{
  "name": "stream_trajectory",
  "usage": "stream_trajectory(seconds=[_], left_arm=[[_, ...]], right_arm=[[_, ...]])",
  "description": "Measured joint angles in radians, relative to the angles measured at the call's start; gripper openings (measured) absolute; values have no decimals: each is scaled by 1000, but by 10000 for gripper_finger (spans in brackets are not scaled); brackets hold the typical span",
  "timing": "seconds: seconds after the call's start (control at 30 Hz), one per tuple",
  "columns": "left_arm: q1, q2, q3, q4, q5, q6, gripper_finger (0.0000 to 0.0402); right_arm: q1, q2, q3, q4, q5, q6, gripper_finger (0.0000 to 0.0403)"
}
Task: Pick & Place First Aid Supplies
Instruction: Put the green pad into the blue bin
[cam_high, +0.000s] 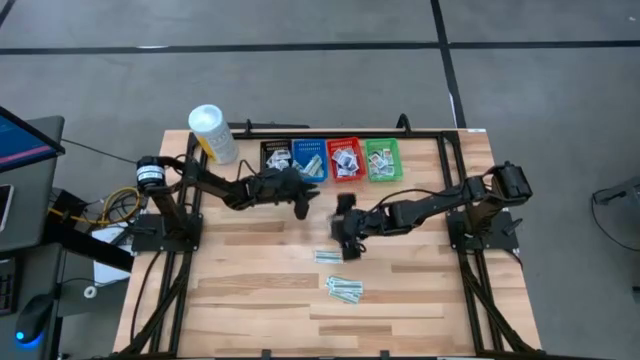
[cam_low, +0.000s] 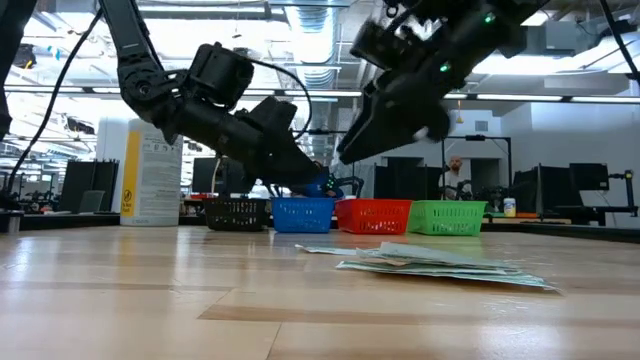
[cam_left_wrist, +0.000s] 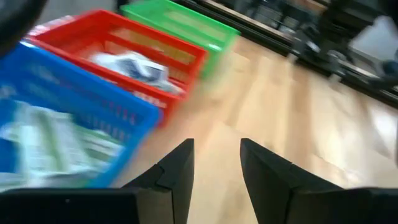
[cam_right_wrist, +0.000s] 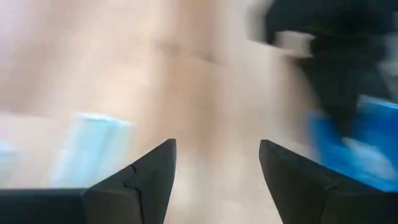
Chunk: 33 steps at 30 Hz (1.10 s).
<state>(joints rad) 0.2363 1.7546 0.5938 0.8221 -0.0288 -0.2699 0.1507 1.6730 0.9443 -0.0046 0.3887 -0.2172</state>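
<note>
While looking straight down, we see four baskets in a row beside the white tub (cam_high: 212, 133): black basket (cam_high: 276, 157), blue basket (cam_high: 309, 159), red basket (cam_high: 345, 158), green basket (cam_high: 382, 159), each holding packets. Loose first aid supplies (cam_high: 344, 290), pale-green strips, lie well in front of the blue basket. Left gripper (cam_high: 305, 200) hovers just before that basket, right gripper (cam_high: 347, 240) nearby. Low view: strips piled flat. Left wrist: fingers (cam_left_wrist: 177, 171) apart, empty. Right wrist: fingers (cam_right_wrist: 149, 171) apart, empty.

Left hand (cam_left_wrist: 216, 163) fingers parted over wooden table (cam_left_wrist: 292, 106), blue basket (cam_left_wrist: 68, 118), red basket (cam_left_wrist: 124, 53), green basket (cam_left_wrist: 180, 22) alongside
</note>
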Motion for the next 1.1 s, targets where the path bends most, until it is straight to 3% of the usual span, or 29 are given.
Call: stream_trajectory(seconds=[0.17, 0.3, 0.47, 0.67, 1.1], left_arm=[[-93, 0, 0, -1, 1, 1, 131], [-166, 0, 0, -1, -5, 1, 131], [-246, 0, 0, 2, -68, 4, 131], [-306, 0, 0, 10, -128, 4, 131], [-327, 0, 0, 17, -149, 1, 131]], right_arm=[[29, 0, 0, -3, -382, 33, 225], [62, 0, 0, 0, -497, 27, 225], [86, 1, 0, 19, -462, 40, 225], [78, 93, 0, 64, -380, 85, 225], [32, 255, 4, 61, -355, 53, 204]])
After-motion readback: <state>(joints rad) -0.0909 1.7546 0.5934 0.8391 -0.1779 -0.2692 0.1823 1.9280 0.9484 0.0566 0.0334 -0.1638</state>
